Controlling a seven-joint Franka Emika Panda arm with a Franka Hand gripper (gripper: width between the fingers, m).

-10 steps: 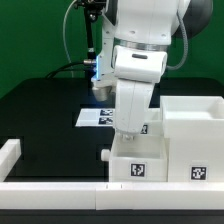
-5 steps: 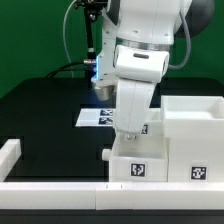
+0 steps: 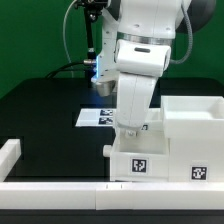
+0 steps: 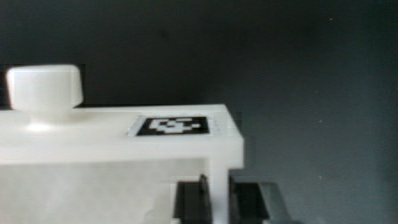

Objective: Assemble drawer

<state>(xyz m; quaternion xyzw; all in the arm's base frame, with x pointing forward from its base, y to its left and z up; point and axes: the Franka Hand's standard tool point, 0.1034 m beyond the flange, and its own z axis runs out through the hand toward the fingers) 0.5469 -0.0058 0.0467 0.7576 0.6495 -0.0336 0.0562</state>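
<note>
The drawer's large white housing (image 3: 192,128) stands at the exterior view's right, with a tag on its front. A small white tray (image 3: 140,165) with a round knob (image 3: 108,151) sits right against its left side. My gripper (image 3: 131,131) reaches down from above onto this tray. In the wrist view the tray (image 4: 107,145), its knob (image 4: 43,90) and a tag (image 4: 176,126) show. The gripper (image 4: 228,200) is shut on the tray's thin side wall, with one dark finger (image 4: 196,200) on each face. A second tray is out of view.
The marker board (image 3: 98,116) lies flat on the black table behind the tray. A low white rail (image 3: 55,190) runs along the front edge, and a short rail piece (image 3: 10,152) stands at the exterior view's left. Cables hang behind the arm.
The tray, held in the gripper, has shifted slightly toward the exterior view's right, closer to the housing. The arm has moved with it.
</note>
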